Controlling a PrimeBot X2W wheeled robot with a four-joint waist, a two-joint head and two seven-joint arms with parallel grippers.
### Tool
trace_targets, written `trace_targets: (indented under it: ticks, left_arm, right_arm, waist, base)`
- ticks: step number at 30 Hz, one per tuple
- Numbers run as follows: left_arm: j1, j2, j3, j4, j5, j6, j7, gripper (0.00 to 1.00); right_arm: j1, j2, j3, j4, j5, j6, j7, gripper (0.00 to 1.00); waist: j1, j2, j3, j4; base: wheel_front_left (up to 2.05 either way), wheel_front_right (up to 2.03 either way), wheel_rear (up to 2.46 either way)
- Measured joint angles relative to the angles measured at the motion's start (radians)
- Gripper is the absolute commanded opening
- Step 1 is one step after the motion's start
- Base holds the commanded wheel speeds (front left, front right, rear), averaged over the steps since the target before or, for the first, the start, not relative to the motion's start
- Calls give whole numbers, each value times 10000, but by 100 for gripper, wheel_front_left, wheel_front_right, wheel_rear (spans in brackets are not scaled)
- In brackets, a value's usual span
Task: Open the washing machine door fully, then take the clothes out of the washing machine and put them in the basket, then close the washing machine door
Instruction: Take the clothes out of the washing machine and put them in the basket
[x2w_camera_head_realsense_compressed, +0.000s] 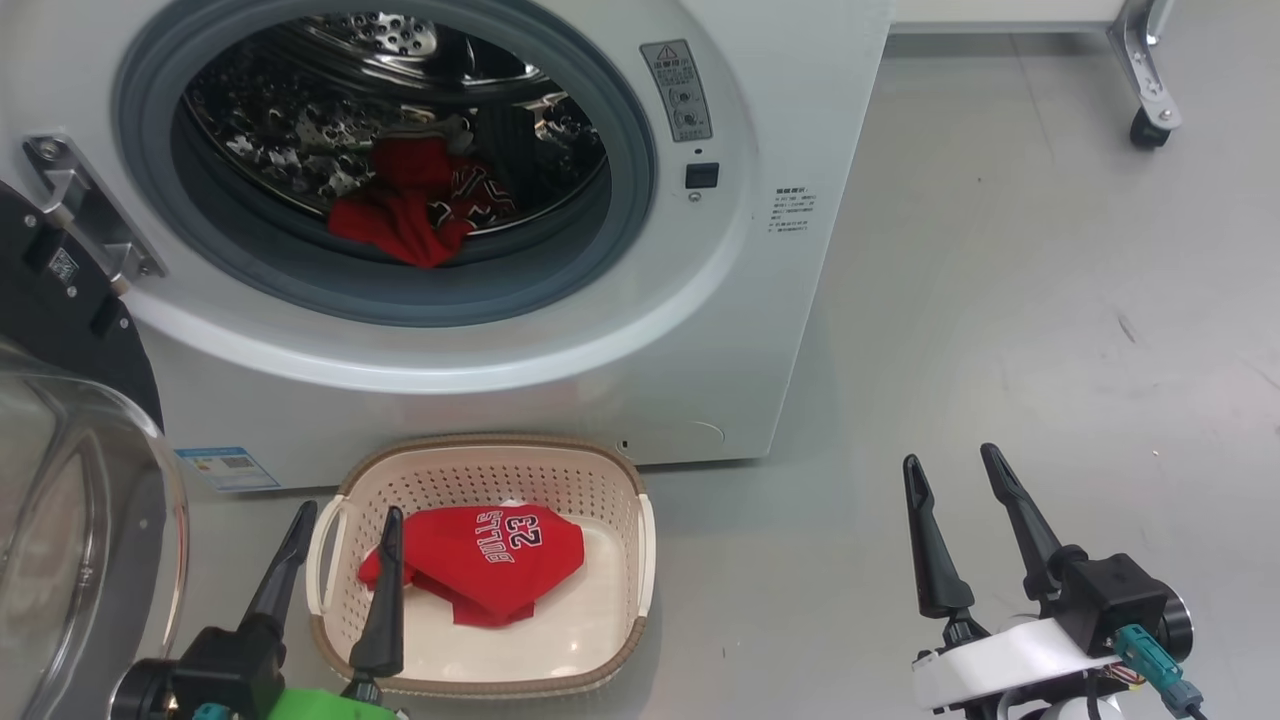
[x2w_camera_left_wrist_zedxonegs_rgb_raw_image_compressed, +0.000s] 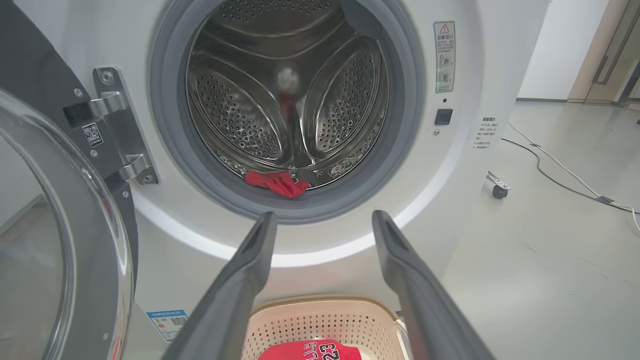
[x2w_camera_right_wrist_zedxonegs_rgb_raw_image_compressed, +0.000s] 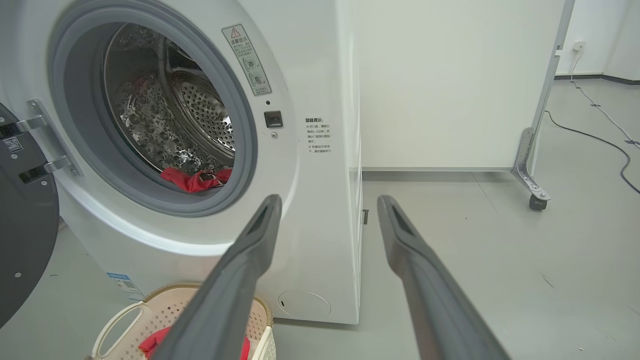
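Hovering at 8 o'clock rim of basket (x2w_camera_head_realsense_compressed: 480, 452): L gripper (x2w_camera_head_realsense_compressed: 349, 510), fingers apart, empty. R gripper (x2w_camera_head_realsense_compressed: 950, 456) likewise spread, empty, over floor (x2w_camera_head_realsense_compressed: 1050, 350), 4 o'clock of washer (x2w_camera_head_realsense_compressed: 790, 250). Door (x2w_camera_head_realsense_compressed: 60, 320) wide open at 9. Drum jersey (x2w_camera_head_realsense_compressed: 415, 215) crumpled low in drum (x2w_camera_head_realsense_compressed: 300, 120), 12 o'clock from L gripper, well apart. Basket jersey (x2w_camera_head_realsense_compressed: 495, 560) just beside L fingers.
L wrist: drum jersey dead ahead at 12, behind gasket (x2w_camera_left_wrist_zedxonegs_rgb_raw_image_compressed: 170, 150) lip.
R wrist: drum jersey at 10, off-axis.
Prob light, limp, no slip; pinch raised fold nr front edge. L arm better lined up.
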Motion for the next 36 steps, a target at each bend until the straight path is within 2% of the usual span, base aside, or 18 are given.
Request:
trace_targets:
  ticks: [8, 16, 28, 36]
  left_arm:
    - [-103, 2, -59, -142, 0, 2, 280, 100]
    - [-1029, 176, -42, 36, 2, -10, 685, 100]
    - [-3019, 416, 42, 424, -65, -274, 1450, 100]
    - [-4508, 823, 685, 639, -374, -364, 2052, 100]
  right_arm:
    - [-55, 0, 136, -282, -17, -6, 0, 100]
    - [-479, -4, 416, -573, 75, -98, 0, 100]
    - [-1340, -12, 976, -976, 405, -199, 0, 100]
    - [-1850, -15, 1294, -1149, 658, -286, 0, 100]
  waist:
    - [0, 0, 652, -98]
    - [1, 0, 1523, -303]
    - [1, 0, 2915, -854]
    - [1, 0, 3838, -1389]
  base:
    - [0, 0, 0]
    - [0, 0, 0]
    - [0, 0, 0]
    - [0, 0, 0]
